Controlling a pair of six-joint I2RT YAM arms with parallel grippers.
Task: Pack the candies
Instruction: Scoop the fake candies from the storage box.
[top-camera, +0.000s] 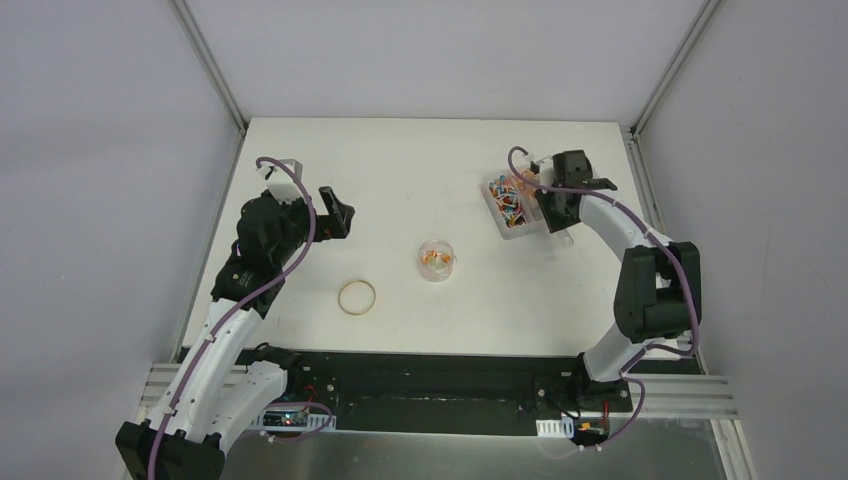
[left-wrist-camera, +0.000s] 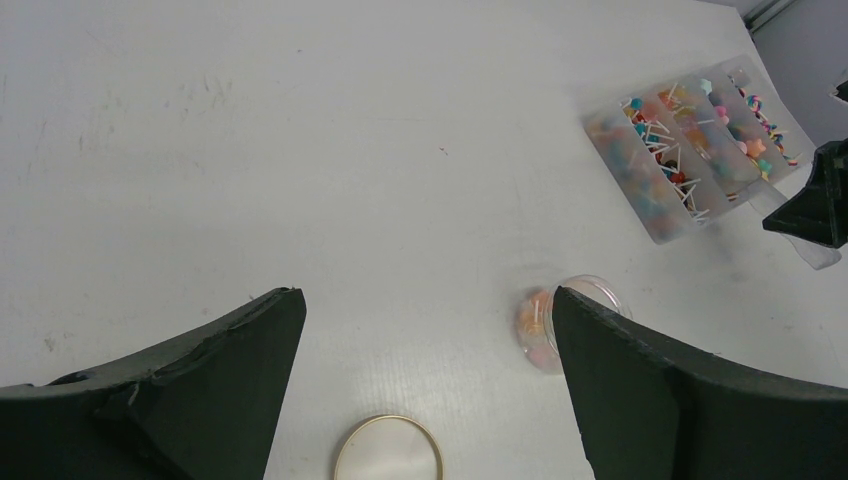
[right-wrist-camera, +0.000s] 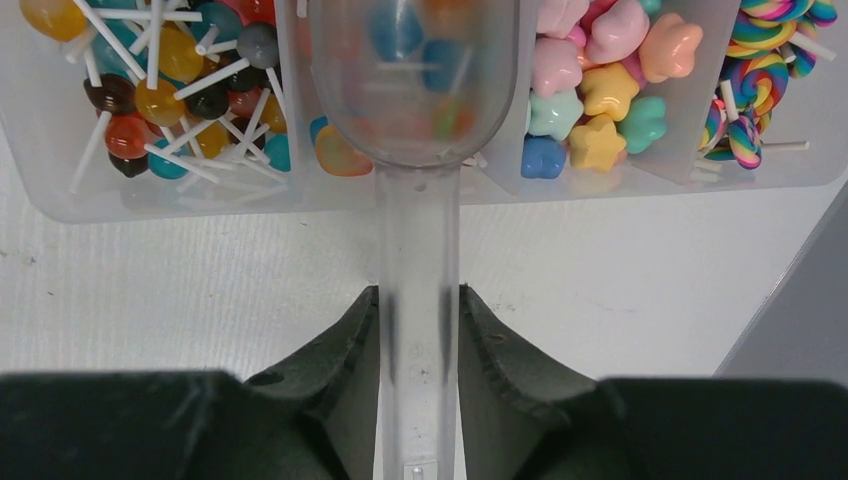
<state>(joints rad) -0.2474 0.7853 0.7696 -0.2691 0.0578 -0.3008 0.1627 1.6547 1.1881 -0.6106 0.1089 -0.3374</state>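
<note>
The candies (right-wrist-camera: 597, 92) fill a clear divided tray (right-wrist-camera: 640, 178): lollipops at left, star shapes in the middle, swirl lollipops at right. The tray (top-camera: 516, 233) lies at the table's back right and shows in the left wrist view (left-wrist-camera: 668, 232). My right gripper (right-wrist-camera: 418, 296) is shut on the handle of a clear plastic scoop (right-wrist-camera: 416, 90), whose bowl is over a middle compartment, with coloured candies showing through it. A small clear round cup (top-camera: 437, 260) with a few candies stands mid-table. My left gripper (left-wrist-camera: 425, 295) is open and empty, above the table left of the cup (left-wrist-camera: 538, 325).
A tan rubber-band ring (top-camera: 357, 297) lies on the table near the front, left of the cup, and below my left gripper's jaws in the left wrist view (left-wrist-camera: 388, 452). The right arm (top-camera: 655, 280) stands along the table's right edge.
</note>
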